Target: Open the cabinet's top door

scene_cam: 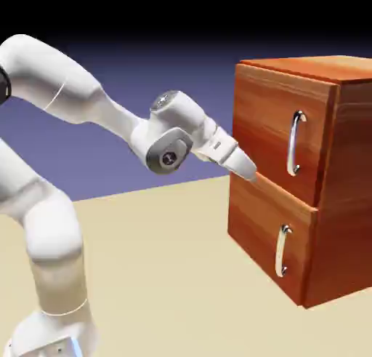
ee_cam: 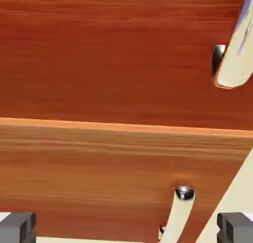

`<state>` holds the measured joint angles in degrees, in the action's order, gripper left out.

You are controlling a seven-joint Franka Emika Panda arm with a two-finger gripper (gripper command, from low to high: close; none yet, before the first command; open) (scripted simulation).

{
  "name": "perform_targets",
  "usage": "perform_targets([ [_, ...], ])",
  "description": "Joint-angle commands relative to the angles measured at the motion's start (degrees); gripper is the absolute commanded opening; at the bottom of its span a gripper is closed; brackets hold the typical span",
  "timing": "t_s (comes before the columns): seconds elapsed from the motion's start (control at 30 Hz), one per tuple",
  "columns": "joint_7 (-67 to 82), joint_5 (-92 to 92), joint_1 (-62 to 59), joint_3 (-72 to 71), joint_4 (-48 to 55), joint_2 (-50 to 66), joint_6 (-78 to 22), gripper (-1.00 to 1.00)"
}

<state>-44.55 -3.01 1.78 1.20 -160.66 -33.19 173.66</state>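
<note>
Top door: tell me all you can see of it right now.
The top door is the upper reddish-brown wood-grain panel of the cabinet, roughly square and apparently shut. A curved vertical silver handle is fixed near its right edge in the exterior view. The open tool is at its lower left corner, away from the handle; contact cannot be judged.

Exterior view: the cabinet (scene_cam: 320, 181) is cropped by the right edge, and the pincer (scene_cam: 251, 172) has its tips pressed so near the front that their spacing is unreadable. Hand view: only the finger tips (ee_cam: 19, 227) show at the bottom edge; the top door's handle (ee_cam: 234, 54) is cut off at upper right, and the lower handle (ee_cam: 178, 215) runs out below.
</note>
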Motion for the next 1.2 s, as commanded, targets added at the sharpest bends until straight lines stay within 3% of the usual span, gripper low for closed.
perform_targets([
  [0.0, -1.7, -2.5, 0.9, 1.0, 0.3, -0.4, -0.3, 1.0],
  [1.17, -62.4, -89.7, 32.5, 35.9, 10.1, -15.9, -10.3, 1.0],
])
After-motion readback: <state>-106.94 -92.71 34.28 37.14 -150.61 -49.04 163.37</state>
